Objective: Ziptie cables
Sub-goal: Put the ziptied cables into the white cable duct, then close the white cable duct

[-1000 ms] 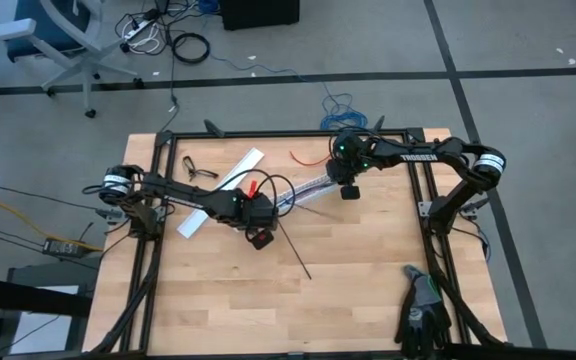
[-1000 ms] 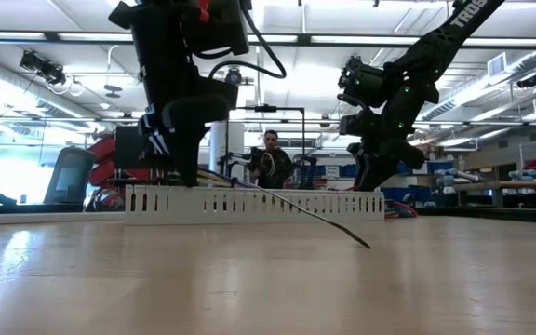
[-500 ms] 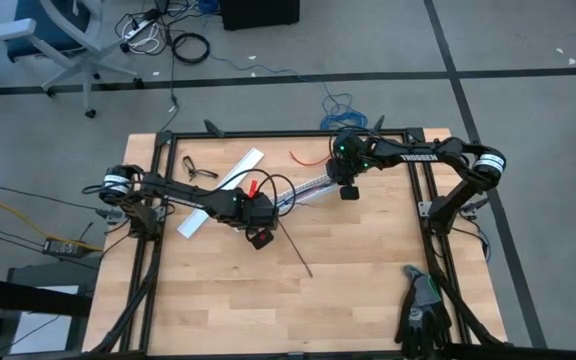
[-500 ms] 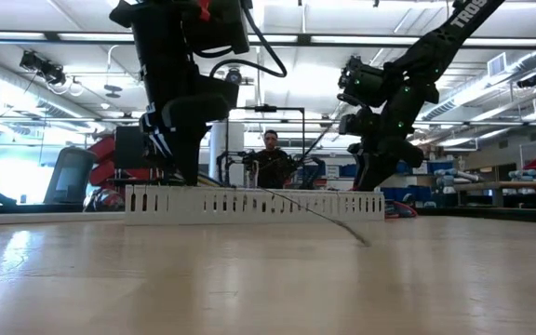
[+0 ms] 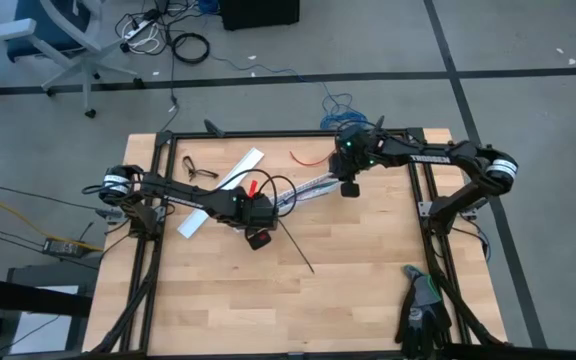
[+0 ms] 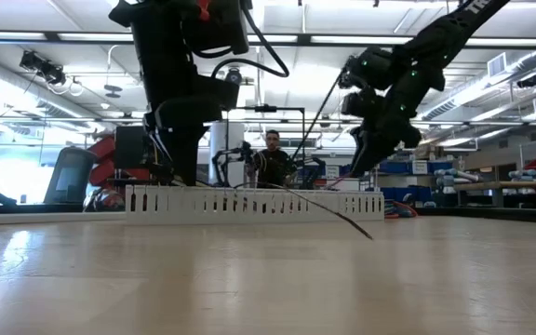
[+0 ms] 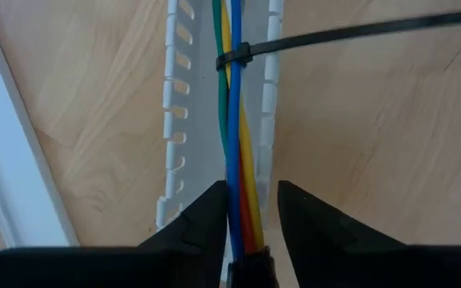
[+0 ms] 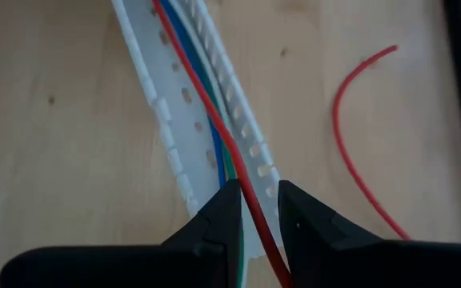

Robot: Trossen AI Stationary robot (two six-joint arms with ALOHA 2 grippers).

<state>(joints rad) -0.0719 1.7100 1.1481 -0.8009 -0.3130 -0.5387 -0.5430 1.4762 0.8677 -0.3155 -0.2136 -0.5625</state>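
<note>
Cables [image 7: 234, 120] lying in white slotted duct [image 7: 174, 120] on table [image 5: 368, 260], black zip tie [image 7: 242, 56] cinched around them, left gripper [image 7: 246, 212] narrowly parted astride cables, right gripper [image 8: 254, 212] narrowly parted astride red cable.

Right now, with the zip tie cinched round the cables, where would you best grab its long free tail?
Take the zip tie by its straight tail, away from the head. It runs sideways off the cables, past the slotted duct wall, over bare table, so a claw likely fits best from above, fingers across it.
</note>
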